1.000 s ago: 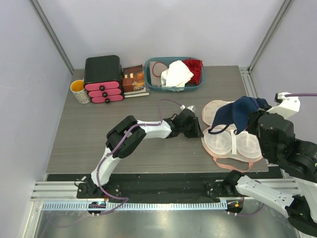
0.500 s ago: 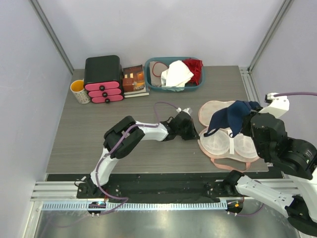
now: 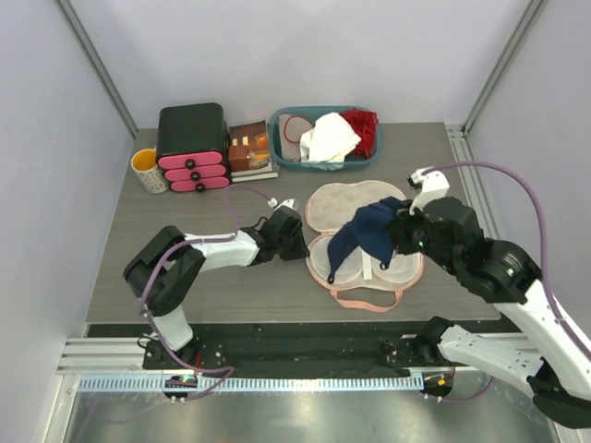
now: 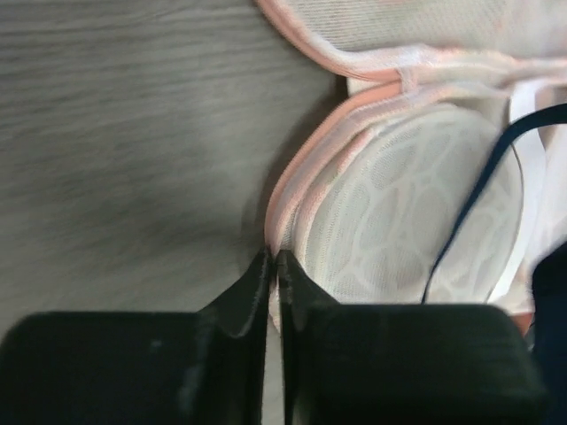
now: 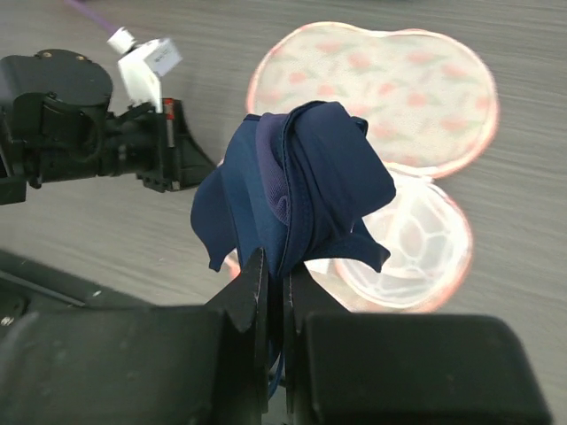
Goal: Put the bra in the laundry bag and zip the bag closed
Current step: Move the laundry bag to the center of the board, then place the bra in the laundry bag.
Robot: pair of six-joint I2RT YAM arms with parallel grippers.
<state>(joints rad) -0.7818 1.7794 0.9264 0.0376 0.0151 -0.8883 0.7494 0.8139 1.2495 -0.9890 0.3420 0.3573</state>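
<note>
The laundry bag (image 3: 343, 205) lies open on the table, its floral lid at the back and its white mesh cups (image 3: 399, 266) in front. My left gripper (image 3: 299, 243) is shut on the pink zipper trim (image 4: 285, 208) at the bag's left waist. The dark navy bra (image 3: 363, 236) hangs bunched just above the open bag, with my right gripper (image 3: 395, 236) shut on it. In the right wrist view the bra (image 5: 301, 177) droops from the right gripper (image 5: 275, 266) over the bag (image 5: 381, 88). A thin navy strap (image 4: 469, 212) crosses the mesh cup.
A teal basket (image 3: 284, 157) holding a white cloth and a red garment stands at the back. Left of it are a small book-like box (image 3: 249, 148), a black chest with pink drawers (image 3: 192, 148) and a yellow mug (image 3: 148, 171). The table's front edge lies just below the bag.
My left gripper closed on the bag's trim and dragged the bag left toward the table's middle. The right gripper moved left with the bra and now holds it over the open bag.
</note>
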